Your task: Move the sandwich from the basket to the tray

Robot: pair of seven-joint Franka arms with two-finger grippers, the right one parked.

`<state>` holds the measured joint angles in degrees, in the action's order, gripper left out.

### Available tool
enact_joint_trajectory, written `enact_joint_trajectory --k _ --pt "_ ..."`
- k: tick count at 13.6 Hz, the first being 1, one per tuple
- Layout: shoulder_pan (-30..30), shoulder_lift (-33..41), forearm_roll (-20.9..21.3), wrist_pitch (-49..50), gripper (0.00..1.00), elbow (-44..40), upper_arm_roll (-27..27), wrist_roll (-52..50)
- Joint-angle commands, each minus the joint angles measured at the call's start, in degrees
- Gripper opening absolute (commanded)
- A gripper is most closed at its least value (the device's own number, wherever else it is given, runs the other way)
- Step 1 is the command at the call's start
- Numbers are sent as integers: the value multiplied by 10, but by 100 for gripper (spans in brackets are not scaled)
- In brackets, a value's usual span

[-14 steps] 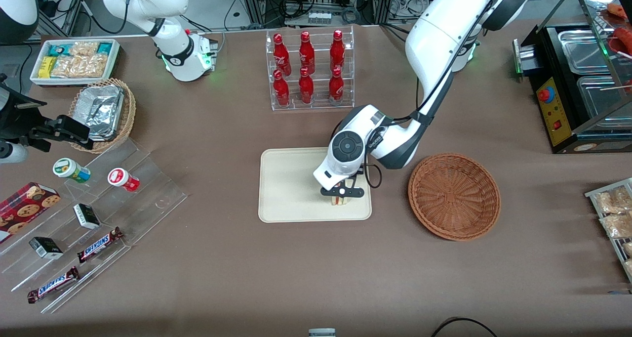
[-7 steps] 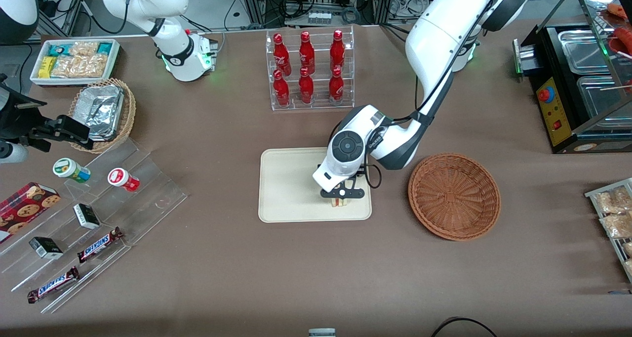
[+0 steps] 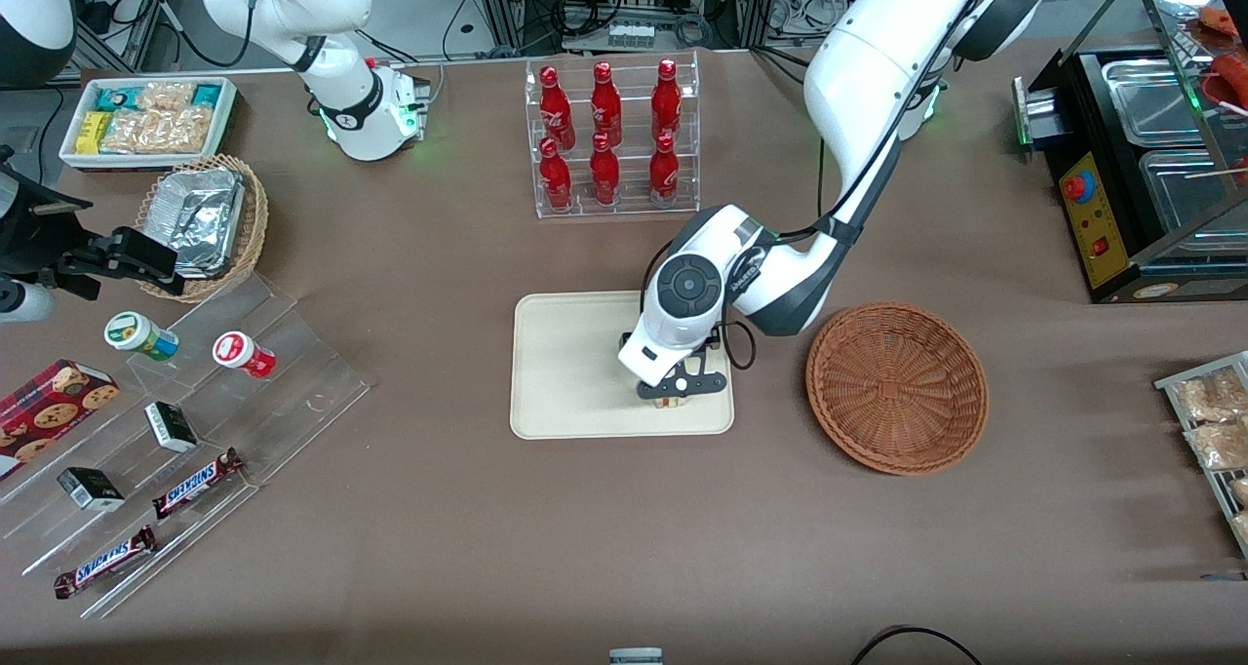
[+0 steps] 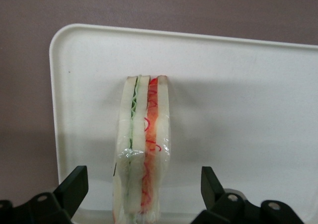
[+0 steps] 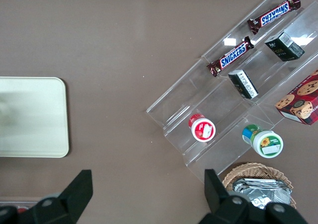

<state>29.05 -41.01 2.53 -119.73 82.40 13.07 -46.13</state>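
The sandwich [image 4: 143, 149], a plastic-wrapped wedge of white bread with green and red-orange filling, stands on its edge on the cream tray [image 4: 238, 110]. In the front view only a bit of the sandwich [image 3: 669, 402] shows under the gripper, on the tray [image 3: 565, 372] near the corner closest to the camera and the basket. My left gripper [image 3: 673, 392] hovers right over it, open; its fingers [image 4: 74, 184] stand apart on either side of the sandwich without touching it. The reddish-brown wicker basket [image 3: 897, 387] lies beside the tray toward the working arm's end, with nothing in it.
A clear rack of red bottles [image 3: 609, 138] stands farther from the camera than the tray. A clear stepped shelf with snacks [image 3: 185, 431], a tan basket of foil containers [image 3: 205, 221] and a white snack bin [image 3: 146, 119] lie toward the parked arm's end. A black food warmer [image 3: 1141, 168] stands toward the working arm's end.
The gripper has opened and let go of the sandwich, which now stands on the tray. The wrist has shifted slightly and risen a little.
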Motion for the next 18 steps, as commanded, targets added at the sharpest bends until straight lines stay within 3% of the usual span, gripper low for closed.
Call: enact_joint_trajectory --k 1,10,18 --pt "-4 24 -1 18 100 -11 -2 -7" --pt "-85 110 -7 85 100 -14 -2 -16" --pt "-160 138 -9 114 100 -21 -1 -34"
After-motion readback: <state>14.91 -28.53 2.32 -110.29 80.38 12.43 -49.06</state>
